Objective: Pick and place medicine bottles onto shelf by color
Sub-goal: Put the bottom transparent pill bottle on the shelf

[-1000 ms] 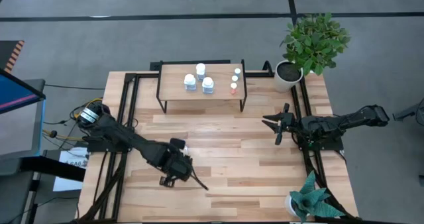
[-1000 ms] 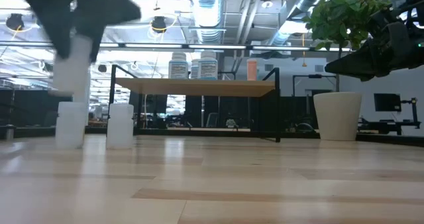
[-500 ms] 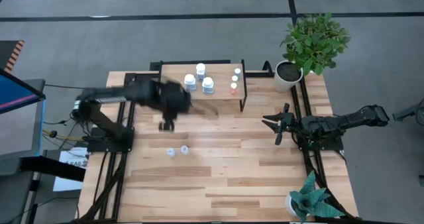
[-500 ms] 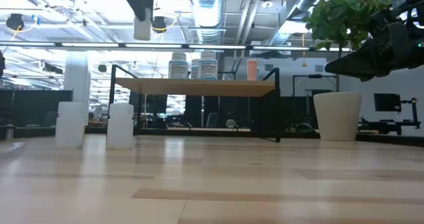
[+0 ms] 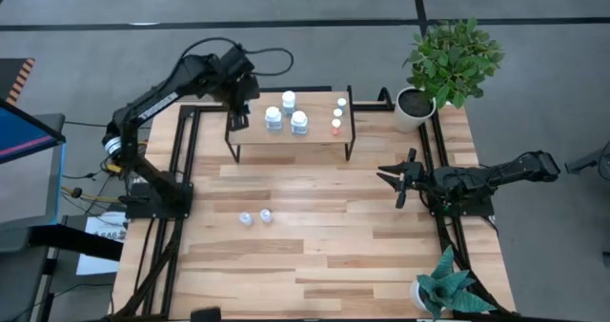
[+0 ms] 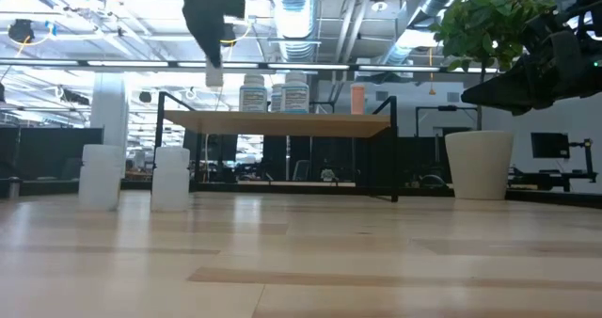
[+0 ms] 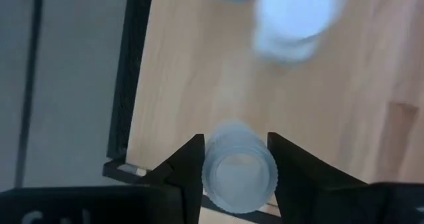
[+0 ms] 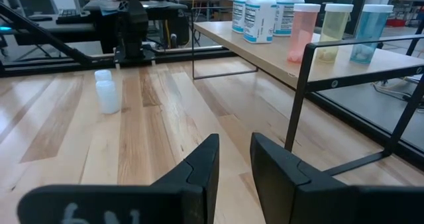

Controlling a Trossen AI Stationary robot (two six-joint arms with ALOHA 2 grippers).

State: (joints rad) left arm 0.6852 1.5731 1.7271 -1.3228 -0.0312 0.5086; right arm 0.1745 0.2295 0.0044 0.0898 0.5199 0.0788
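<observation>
The shelf stands at the table's far edge. On it are three white medicine bottles and, at its right end, three smaller tinted ones. Two small pale bottles stand on the table at the near left. My left gripper hangs above the shelf's left end, shut on another small pale bottle. My right gripper waits at the table's right side, partly open, with nothing between its fingers. My left gripper pinches the small bottle's ribbed cap end between its two fingers, one on each side. The fingers come from above, pointing steeply down. The bottle hangs upright below them, clear of the shelf top.
A leafy plant in a white pot stands at the far right corner and a smaller plant at the near right. Black frame rails run along both table sides. Bare planks lie in the table's middle.
My left gripper has carried the small bottle from above the near-left part of the table up and toward the far edge. It now hangs over the shelf's left end. It has also rolled about its own line. The two bottles on the table stayed put.
</observation>
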